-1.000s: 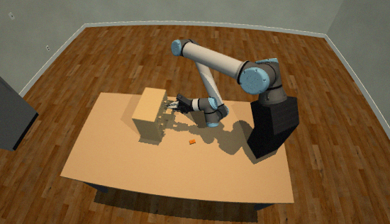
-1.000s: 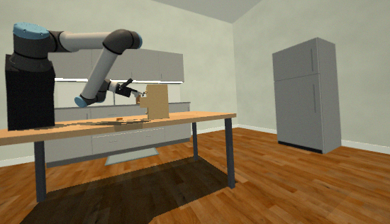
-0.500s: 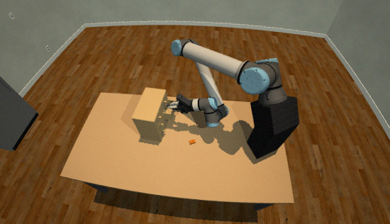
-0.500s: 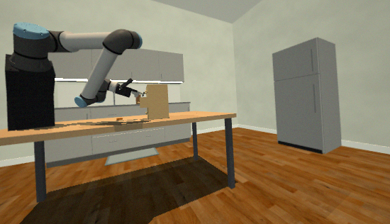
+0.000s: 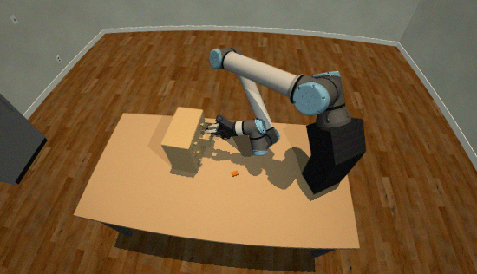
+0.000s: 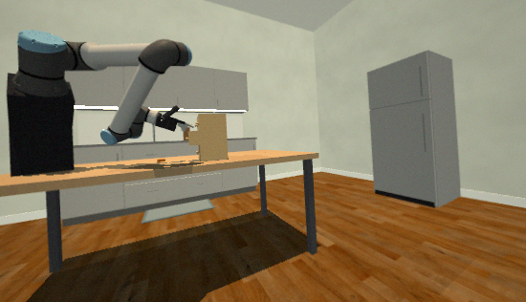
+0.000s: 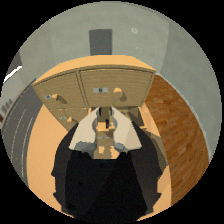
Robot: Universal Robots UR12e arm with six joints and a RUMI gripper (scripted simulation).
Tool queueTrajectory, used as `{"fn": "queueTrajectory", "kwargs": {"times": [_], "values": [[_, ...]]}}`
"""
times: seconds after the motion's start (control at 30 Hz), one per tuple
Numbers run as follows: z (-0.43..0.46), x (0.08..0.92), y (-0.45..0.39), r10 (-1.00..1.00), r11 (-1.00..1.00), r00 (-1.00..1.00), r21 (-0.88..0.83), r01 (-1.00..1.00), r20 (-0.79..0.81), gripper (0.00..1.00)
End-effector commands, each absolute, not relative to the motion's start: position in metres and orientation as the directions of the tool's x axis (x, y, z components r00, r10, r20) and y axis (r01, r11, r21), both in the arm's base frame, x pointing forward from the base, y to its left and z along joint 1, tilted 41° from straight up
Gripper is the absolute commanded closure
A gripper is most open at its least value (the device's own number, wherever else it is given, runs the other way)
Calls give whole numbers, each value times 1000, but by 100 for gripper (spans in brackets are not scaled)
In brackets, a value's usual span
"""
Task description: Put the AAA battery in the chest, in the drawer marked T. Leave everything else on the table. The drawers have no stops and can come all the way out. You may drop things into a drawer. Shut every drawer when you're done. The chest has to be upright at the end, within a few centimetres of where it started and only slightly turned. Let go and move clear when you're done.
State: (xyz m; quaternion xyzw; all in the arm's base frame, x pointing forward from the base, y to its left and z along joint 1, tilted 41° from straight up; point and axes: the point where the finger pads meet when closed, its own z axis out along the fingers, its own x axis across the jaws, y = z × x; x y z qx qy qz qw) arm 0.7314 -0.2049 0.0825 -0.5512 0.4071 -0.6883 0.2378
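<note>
Fingers [image 5: 212, 128] [image 6: 186, 125] slightly parted, angled downward.

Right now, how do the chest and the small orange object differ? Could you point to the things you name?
The chest [image 5: 184, 125] [image 6: 213, 137] [image 7: 110, 61] is tan; the orange object [image 5: 235, 173] [image 6: 161, 160] is bright orange. The chest is far bigger and stands tall, while the orange object sits low. The chest has drawers with knobs; the orange object shows none. Both rest on the table [image 5: 152, 201] [image 6: 287, 154] [image 7: 37, 145].

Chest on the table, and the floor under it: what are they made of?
The chest looks like matt, pale wood or board; its fronts show fine streaks like grain in the wrist view. The floor seems to be brown wood planks, though a wood-look laminate is possible.
</note>
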Motion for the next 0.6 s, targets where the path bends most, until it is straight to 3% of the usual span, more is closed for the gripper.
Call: {"fn": "queueTrajectory", "kwargs": {"times": [0.0,0.03,0.07,0.57], "values": [[84,733,-204,-775,-558,-279,-821,-118,567,86],[84,733,-204,-775,-558,-279,-821,-118,567,86],[84,733,-204,-775,-558,-279,-821,-118,567,0],[84,733,-204,-775,-558,-279,-821,-118,567,0]]}}
